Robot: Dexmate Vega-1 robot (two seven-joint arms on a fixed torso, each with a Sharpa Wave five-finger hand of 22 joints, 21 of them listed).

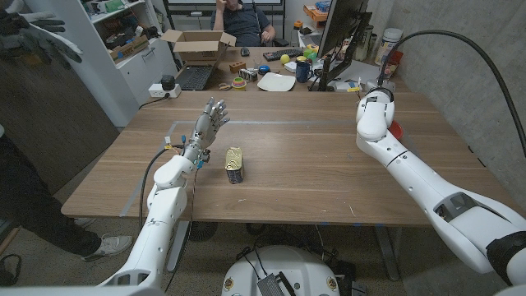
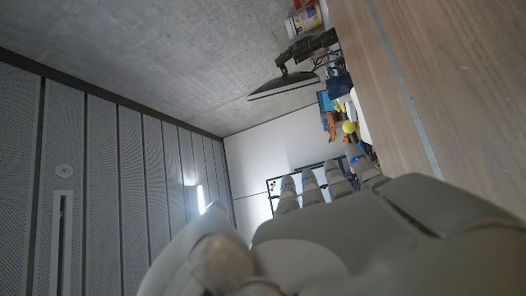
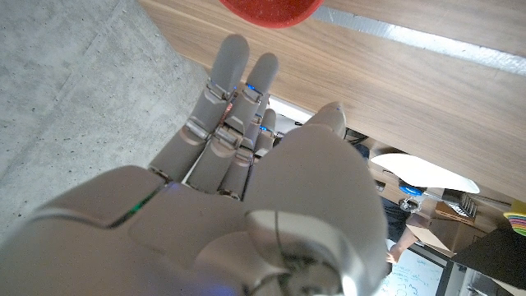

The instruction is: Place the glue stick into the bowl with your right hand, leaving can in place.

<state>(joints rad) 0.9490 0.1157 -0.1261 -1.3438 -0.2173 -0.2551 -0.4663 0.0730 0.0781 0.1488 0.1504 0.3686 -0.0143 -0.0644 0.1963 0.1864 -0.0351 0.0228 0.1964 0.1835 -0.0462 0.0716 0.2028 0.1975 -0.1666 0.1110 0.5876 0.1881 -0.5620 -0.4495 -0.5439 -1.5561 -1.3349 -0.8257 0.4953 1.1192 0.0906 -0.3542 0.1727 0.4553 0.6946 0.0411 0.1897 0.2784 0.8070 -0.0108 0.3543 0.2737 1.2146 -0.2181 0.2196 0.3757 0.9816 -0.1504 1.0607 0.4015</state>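
Note:
A yellow can [image 1: 235,163] stands on the wooden table [image 1: 304,181] left of the middle. Just left of the can, my left hand [image 1: 211,120] is raised with its fingers spread and holds nothing; its back [image 2: 394,238] shows in the left wrist view. My right arm [image 1: 394,160] reaches to the table's far right, where a sliver of the red bowl [image 1: 395,130] peeks out behind the wrist. In the right wrist view my right hand [image 3: 246,164] has straight fingers pointing toward the red bowl [image 3: 271,10], and nothing shows in it. I see no glue stick.
A tape line [image 1: 271,123] runs across the far part of the table. Behind it a second desk carries a cardboard box [image 1: 197,45], a laptop [image 1: 195,77], a white plate [image 1: 275,81] and a monitor [image 1: 341,33]. One person sits at the back, another stands at the left edge.

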